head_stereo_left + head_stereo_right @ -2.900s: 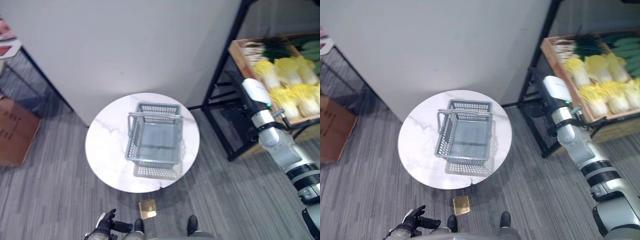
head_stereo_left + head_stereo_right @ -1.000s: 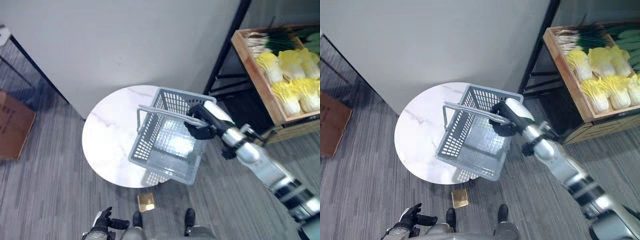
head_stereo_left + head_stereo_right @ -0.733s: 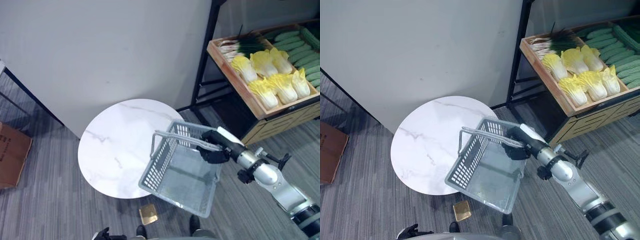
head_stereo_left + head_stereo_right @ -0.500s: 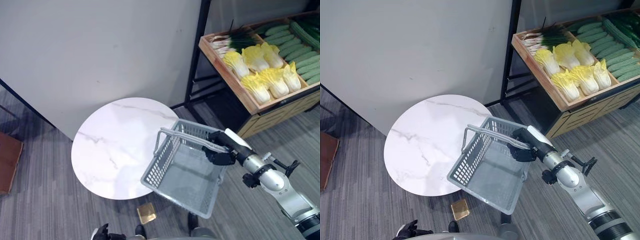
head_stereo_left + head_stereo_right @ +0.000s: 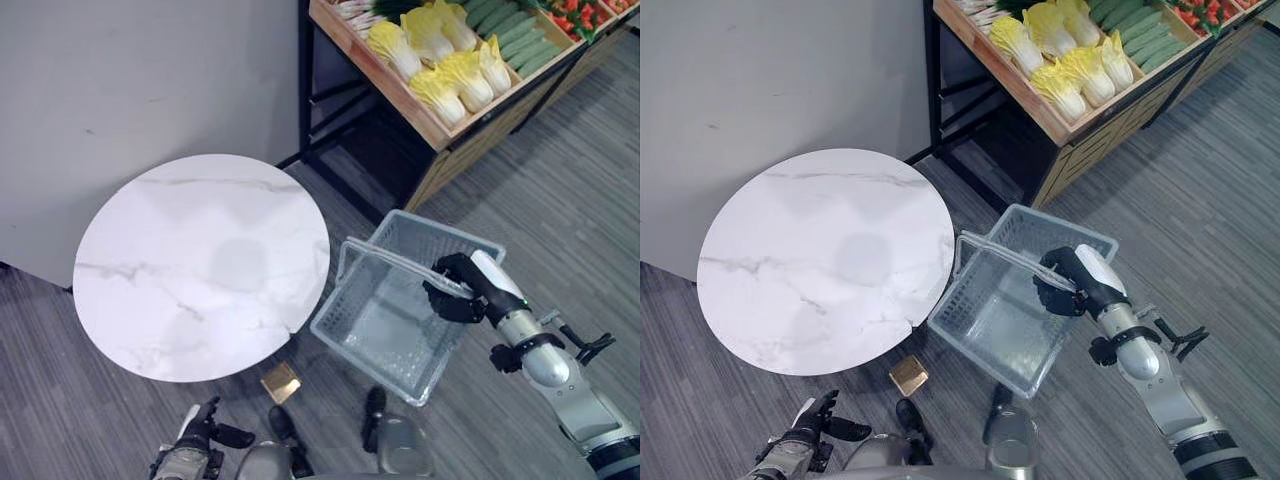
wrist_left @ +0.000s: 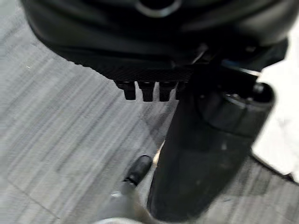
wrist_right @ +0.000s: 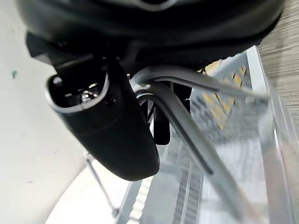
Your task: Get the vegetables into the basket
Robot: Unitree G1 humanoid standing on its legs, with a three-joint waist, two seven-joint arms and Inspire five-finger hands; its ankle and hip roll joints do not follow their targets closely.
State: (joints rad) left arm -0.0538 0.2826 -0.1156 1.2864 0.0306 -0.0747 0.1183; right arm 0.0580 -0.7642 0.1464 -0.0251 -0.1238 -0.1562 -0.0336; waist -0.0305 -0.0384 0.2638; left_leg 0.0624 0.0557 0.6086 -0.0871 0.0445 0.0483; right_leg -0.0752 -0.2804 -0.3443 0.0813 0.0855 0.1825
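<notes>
Right robot hand, at centre right of the frame, is curled round the handles of the grey basket; its wrist view shows thumb and fingers wrapped about the two grey bars. Basket hangs tilted from that grip, clear of the round white marble surface, above the grey striped floor at lower centre, with its near corner just beside the surface's right rim. Basket interior holds nothing. Vegetables lie well apart from the basket, in a wooden crate on a black-framed shelf at upper right: yellow cabbages, green cucumbers next to them, and red items at the far corner. Small gold square lies on the floor below the surface's lower rim. Left robot hand, at the bottom left edge, holds nothing and hangs low with fingers loosely spread; its wrist view shows straight fingertips over the floor.
</notes>
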